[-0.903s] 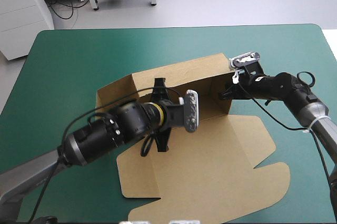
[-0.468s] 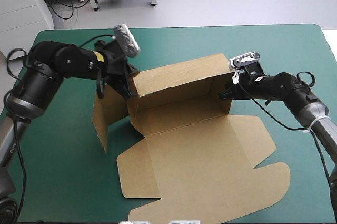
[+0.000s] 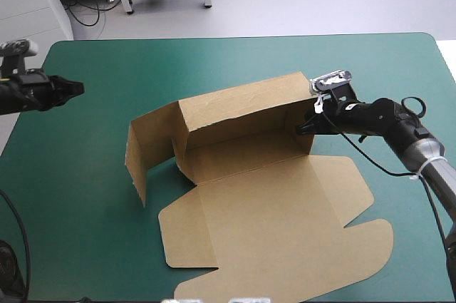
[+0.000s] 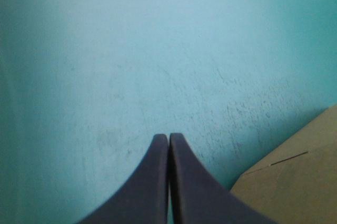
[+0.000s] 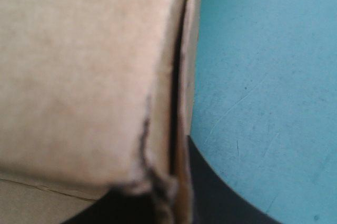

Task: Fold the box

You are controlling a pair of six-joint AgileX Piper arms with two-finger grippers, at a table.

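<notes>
A: Right jaws clamped on the box point(image 3: 249, 196), pinching the raised board at its right end.
B: Left jaws pressed together, empty, out over the table's point(image 3: 85, 232) left edge, well apart from the box.
A: Box sits mid-table, back wall up, lid flat toward the near edge.

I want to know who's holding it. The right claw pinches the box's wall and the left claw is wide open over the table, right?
Not quite: the left claw is shut, not wide open. The left wrist view shows its fingers meeting in a point over the table. The right claw does pinch a wall of the box.
</notes>
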